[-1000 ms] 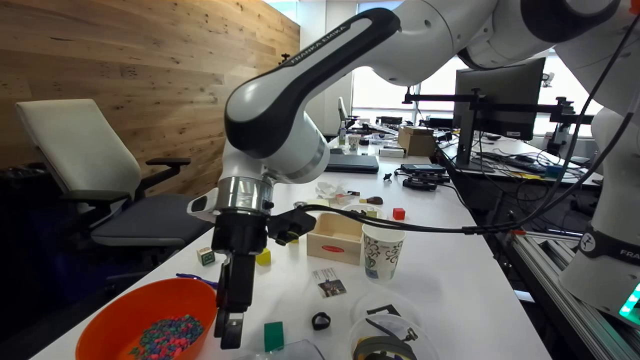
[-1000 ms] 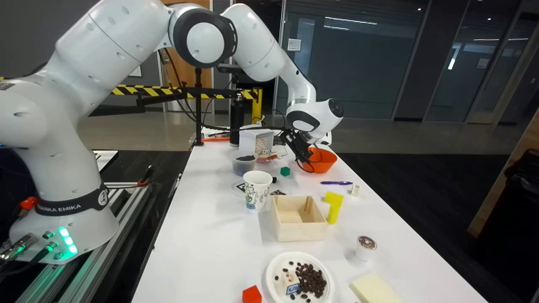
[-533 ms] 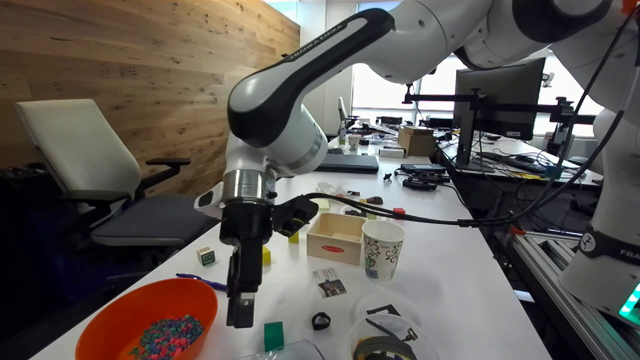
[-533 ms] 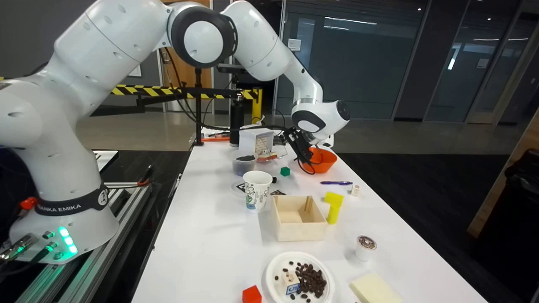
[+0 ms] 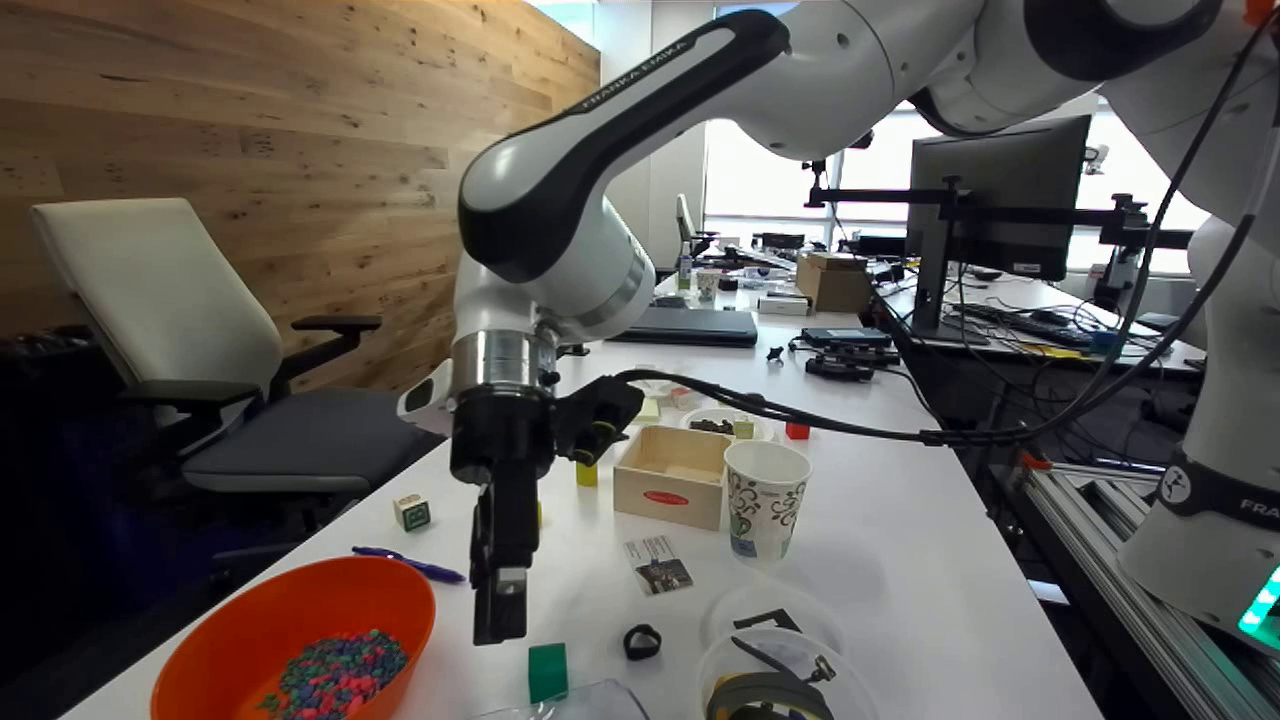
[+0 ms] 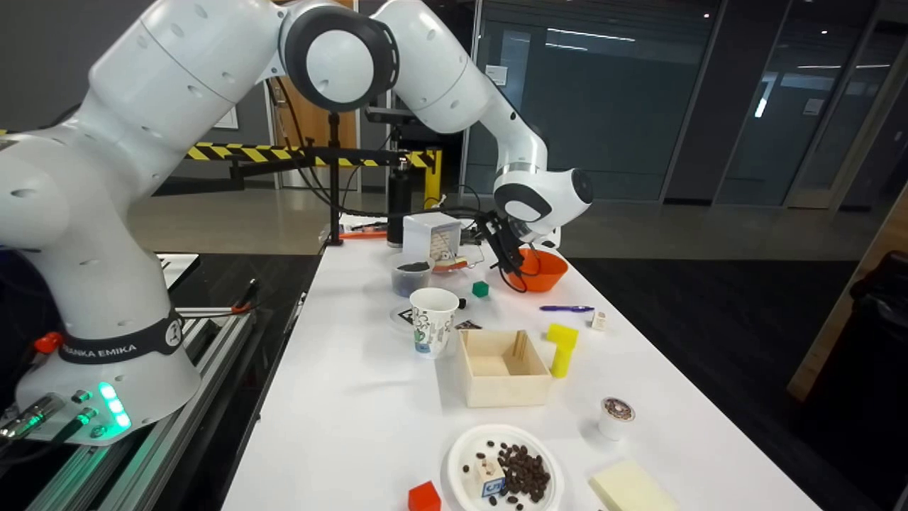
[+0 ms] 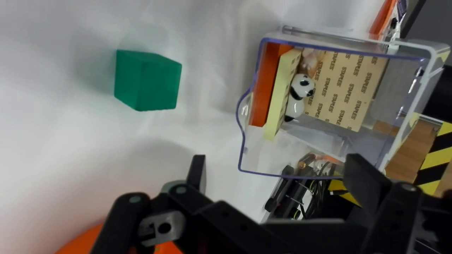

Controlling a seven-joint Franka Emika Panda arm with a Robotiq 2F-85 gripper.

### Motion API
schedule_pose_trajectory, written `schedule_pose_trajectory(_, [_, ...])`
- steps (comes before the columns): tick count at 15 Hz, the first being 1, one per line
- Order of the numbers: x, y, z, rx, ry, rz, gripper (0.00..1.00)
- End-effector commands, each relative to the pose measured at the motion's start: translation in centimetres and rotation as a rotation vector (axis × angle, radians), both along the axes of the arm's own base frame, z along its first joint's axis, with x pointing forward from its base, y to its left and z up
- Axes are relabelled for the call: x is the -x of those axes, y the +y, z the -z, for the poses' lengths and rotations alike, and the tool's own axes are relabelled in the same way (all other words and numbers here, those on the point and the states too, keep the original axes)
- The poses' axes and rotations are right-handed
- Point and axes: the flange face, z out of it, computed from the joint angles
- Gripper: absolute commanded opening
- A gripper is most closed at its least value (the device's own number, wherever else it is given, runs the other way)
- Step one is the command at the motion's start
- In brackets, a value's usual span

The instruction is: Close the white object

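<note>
The white object seems to be a white box (image 6: 418,234) at the table's far end in an exterior view. In the wrist view its white edge (image 7: 406,121) adjoins a clear bin (image 7: 261,151) with a blue-purple rim, which stands out from it. The bin holds sticky notes, a panda figure (image 7: 300,88) and an orange piece. Only the bin's clear edge (image 5: 590,703) shows in an exterior view. My gripper (image 7: 277,173) is open and empty, its fingers wide apart; the right finger overlaps the bin's lower rim in view, contact unclear. The gripper (image 5: 500,610) hangs above the table beside the orange bowl.
A green block (image 7: 146,80) lies near the bin. The orange bowl (image 5: 250,620) holds coloured pebbles. A clear tub (image 6: 411,284), a paper cup (image 5: 765,500), a wooden box (image 5: 665,505) and a purple pen (image 6: 566,308) stand or lie on the table.
The gripper has risen and moved away from the orange bowl, rightwards and up in an exterior view. The white box, bin and other objects have not visibly moved.
</note>
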Motion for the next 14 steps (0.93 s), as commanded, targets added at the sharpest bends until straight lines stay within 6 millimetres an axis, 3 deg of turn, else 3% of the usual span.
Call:
schedule_pose_trajectory(1, [-0.1,0.1,0.1,0.000,0.002,0.000,1.00])
schedule_pose_trajectory(12, [1.9,2.3,2.7,0.058,0.087,-0.030,1.00])
schedule_pose_trajectory(13, [1.9,2.5,2.8,0.077,0.086,-0.023,0.92])
schedule_pose_trajectory(14, [2.0,2.7,2.9,0.080,0.090,-0.027,0.74])
